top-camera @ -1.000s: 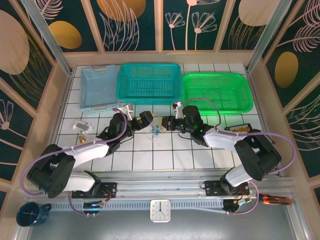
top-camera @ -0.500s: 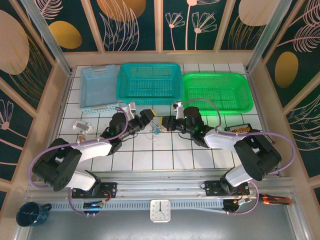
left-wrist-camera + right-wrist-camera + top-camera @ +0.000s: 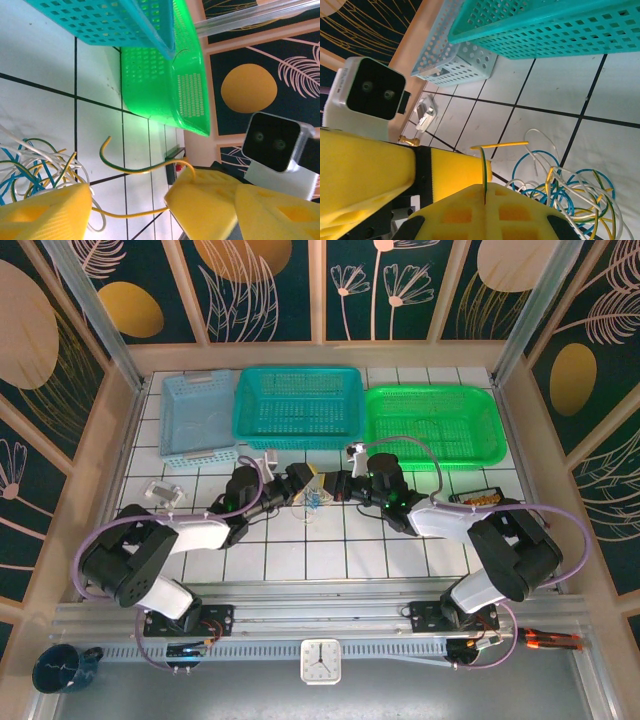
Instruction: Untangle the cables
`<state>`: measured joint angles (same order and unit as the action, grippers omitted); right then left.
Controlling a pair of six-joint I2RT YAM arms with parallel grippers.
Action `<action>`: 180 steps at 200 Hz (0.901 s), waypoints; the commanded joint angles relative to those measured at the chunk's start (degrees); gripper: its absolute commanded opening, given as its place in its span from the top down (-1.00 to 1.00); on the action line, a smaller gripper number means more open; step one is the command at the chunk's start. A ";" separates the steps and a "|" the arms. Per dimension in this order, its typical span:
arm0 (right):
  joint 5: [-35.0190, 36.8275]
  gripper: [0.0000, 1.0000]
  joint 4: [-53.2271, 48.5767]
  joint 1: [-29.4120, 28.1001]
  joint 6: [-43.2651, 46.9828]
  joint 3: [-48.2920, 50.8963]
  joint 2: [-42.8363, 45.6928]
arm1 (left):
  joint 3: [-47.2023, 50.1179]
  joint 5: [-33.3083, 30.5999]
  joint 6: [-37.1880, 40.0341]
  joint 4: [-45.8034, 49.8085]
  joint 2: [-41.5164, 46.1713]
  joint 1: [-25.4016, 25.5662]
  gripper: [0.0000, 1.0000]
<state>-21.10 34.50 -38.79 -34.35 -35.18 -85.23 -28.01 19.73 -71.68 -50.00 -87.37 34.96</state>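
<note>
Cables [image 3: 312, 500] in one knot — right fingers [image 3: 484, 200], at its 2 o'clock, clamp a yellow-green strand [image 3: 484, 170], left fingers [image 3: 308, 478] parted, seemingly empty — untangling mostly ahead.

bright, even light from above, shadows soft and faint. the green basket [image 3: 150, 85] glows, tinting the white tiles [image 3: 97, 120] beside it. wrist views blur up close.

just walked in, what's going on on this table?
Both arms meet mid-table over the cables, a small tangle of blue, white and yellow-green wires. The right gripper is shut on one yellow-green strand. The left gripper is open, its fingers either side of a loose wire. Tangle not yet separated.
</note>
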 commanded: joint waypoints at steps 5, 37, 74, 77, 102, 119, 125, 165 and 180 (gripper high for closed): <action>-0.59 1.00 3.26 -0.24 1.82 0.87 0.17 | -3.01 0.10 -0.40 -3.97 -1.78 0.39 -0.42; -0.60 1.00 3.94 -0.23 2.09 2.16 0.49 | -4.73 -0.78 0.23 -3.62 -3.22 0.37 -0.29; -1.48 1.00 6.38 -0.24 1.92 3.99 0.51 | -5.80 -2.03 1.37 -2.35 -3.60 0.40 -0.03; -1.52 1.00 6.50 -0.24 1.94 4.18 0.55 | -5.77 -2.13 1.55 -2.24 -3.60 0.37 -0.01; -1.57 1.00 6.83 -0.22 2.09 4.77 0.38 | -6.29 -3.13 2.85 -0.95 -3.25 0.43 0.15; -1.49 1.00 6.96 -0.22 2.08 5.02 0.18 | -6.66 -3.38 3.51 -0.28 -3.15 0.40 0.30; -1.49 1.00 7.00 -0.23 2.07 5.03 0.13 | -6.86 -3.38 3.68 -0.07 -3.15 0.38 0.37; -1.40 1.00 7.26 -0.24 2.03 5.29 -0.28 | -7.59 -3.66 5.01 0.13 -2.89 0.37 0.69; -1.39 1.00 7.31 -0.23 2.06 5.30 -0.44 | -7.52 -3.32 5.55 -1.62 -2.73 0.43 0.77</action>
<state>-22.20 38.87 -38.79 -33.32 -30.96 -85.23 -34.30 16.64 -67.83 -49.19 -90.17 34.96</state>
